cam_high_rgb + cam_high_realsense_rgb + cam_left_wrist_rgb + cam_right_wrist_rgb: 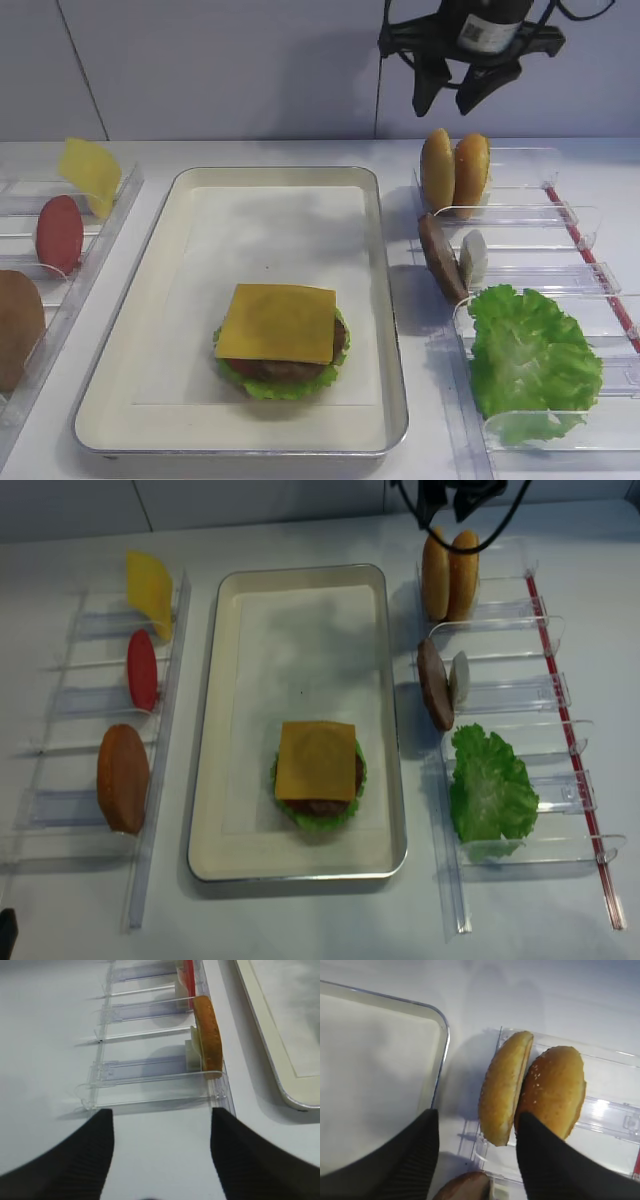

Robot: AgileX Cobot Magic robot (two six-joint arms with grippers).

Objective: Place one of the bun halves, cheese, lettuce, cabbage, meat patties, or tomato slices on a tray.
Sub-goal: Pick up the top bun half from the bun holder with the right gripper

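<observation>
Bun halves (454,168) are stood on edge, touching, in the far right clear holder (520,170), right of the tray (385,300). Right gripper (455,98) is hung above them, pointed down. Jaws are spread wide, straddling the plain half (502,1094); nothing is gripped. Left gripper (160,1157) is parted and empty.

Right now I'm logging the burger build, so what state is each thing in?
Silver metal tray: holds stack.
Square yellow cheese slice: flat, topping stack.
Two golden-brown bun halves: upright in clear holder.
Right hand: open, above buns, holding nothing.
Ruffled green lettuce: lying in holder.
</observation>
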